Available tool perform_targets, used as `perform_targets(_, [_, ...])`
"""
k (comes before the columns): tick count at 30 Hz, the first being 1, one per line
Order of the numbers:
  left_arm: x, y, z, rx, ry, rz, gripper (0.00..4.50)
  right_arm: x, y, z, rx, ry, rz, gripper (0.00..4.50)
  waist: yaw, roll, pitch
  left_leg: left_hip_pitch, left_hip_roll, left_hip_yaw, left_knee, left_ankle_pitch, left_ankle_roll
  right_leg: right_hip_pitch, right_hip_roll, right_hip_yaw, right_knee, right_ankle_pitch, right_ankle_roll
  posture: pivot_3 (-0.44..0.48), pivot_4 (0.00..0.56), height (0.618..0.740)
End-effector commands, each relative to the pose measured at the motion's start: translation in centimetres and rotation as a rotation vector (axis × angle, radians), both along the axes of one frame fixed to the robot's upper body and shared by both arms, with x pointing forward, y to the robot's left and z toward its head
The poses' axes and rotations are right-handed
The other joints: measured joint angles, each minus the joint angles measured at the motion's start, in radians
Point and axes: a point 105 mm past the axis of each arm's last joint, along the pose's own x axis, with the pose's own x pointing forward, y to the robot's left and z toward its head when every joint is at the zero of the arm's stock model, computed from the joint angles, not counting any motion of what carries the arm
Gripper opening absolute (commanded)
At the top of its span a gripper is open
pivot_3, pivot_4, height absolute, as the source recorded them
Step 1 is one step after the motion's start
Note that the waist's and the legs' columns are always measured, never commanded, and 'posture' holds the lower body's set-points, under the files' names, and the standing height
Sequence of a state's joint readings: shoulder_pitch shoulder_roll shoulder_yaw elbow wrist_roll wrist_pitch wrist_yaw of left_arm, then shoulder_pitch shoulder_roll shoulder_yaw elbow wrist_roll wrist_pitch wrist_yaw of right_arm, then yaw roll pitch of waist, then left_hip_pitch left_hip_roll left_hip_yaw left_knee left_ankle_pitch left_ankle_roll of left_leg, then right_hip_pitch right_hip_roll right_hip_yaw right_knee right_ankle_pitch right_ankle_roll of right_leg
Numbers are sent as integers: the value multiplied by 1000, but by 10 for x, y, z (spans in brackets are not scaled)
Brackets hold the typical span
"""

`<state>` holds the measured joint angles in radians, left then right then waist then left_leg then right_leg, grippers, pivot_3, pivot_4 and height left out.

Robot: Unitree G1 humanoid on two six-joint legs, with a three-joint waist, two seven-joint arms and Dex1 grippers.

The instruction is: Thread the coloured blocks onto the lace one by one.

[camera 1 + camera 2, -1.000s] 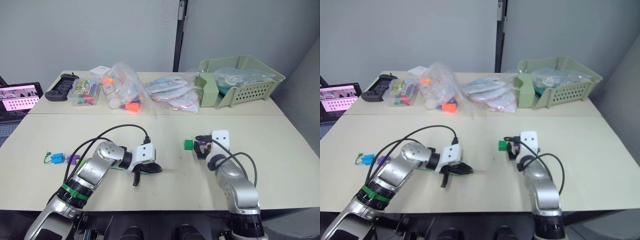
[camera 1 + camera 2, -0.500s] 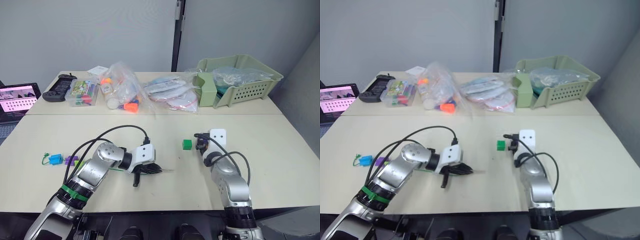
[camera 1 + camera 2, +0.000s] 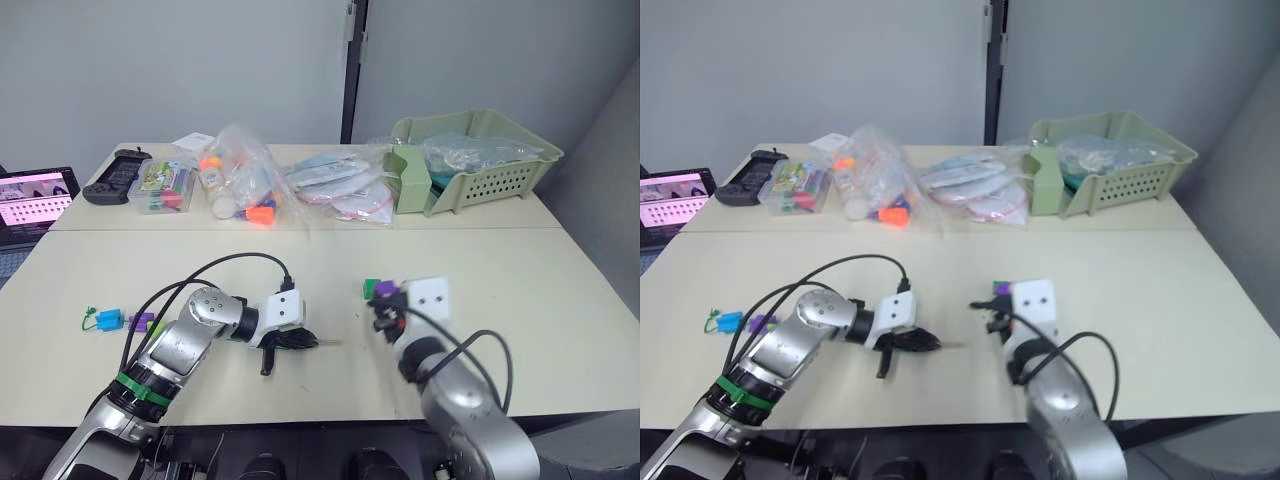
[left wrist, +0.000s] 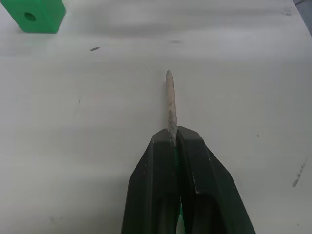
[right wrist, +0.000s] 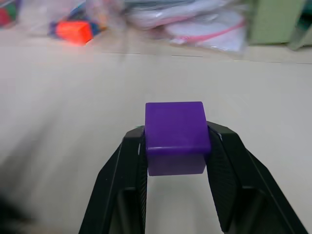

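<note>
Green basket (image 3: 500, 175), plastic bags (image 3: 340, 185), tablet (image 3: 35, 205)

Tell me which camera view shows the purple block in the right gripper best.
The right wrist view: the small purple plastic cube sits close up, clamped between the right gripper's two black fingers. In the head views it is a tiny purple patch at that gripper, near the dark green cube.

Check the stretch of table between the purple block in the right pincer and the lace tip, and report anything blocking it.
Nothing visible blocks it. The right pincer holds the purple block, and the left pincer pinches the lace with its pale tip sticking out. Bare table lies between them. The dark green block sits off to one side.
</note>
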<state>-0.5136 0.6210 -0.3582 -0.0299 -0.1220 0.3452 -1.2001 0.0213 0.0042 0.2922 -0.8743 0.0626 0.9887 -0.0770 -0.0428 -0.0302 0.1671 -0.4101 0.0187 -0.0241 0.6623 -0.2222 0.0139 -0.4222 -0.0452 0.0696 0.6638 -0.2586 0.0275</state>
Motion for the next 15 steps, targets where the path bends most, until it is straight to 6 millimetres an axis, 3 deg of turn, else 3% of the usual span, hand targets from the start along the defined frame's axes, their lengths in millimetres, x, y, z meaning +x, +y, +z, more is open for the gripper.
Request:
perform_targets(1, [2,-4,17,-31,-50,-18,0,-6,-2,-5,-9,46,-3,1145,3,0,0,0,0,0,0,0,0,0,0,0,0,0,0,0,150,740])
perform_targets(5, [4,-4,21,-29,-58,-17,0,-8,4,-30,-20,165,45,1145,6,0,0,0,-2,1,0,2,-3,1,-2,0,-2,-1,2,0,150,740])
perform_targets(14, [3,-2,23,-24,-59,-13,0,-11,19,-55,65,304,114,1145,-3,0,0,0,0,1,0,1,-3,1,0,0,-1,-1,1,0,150,740])
perform_targets(15, [4,-2,23,-24,-60,-11,0,-9,17,-52,61,284,100,1645,-3,0,0,0,0,1,0,2,-3,1,0,0,-1,-1,1,0,150,740])
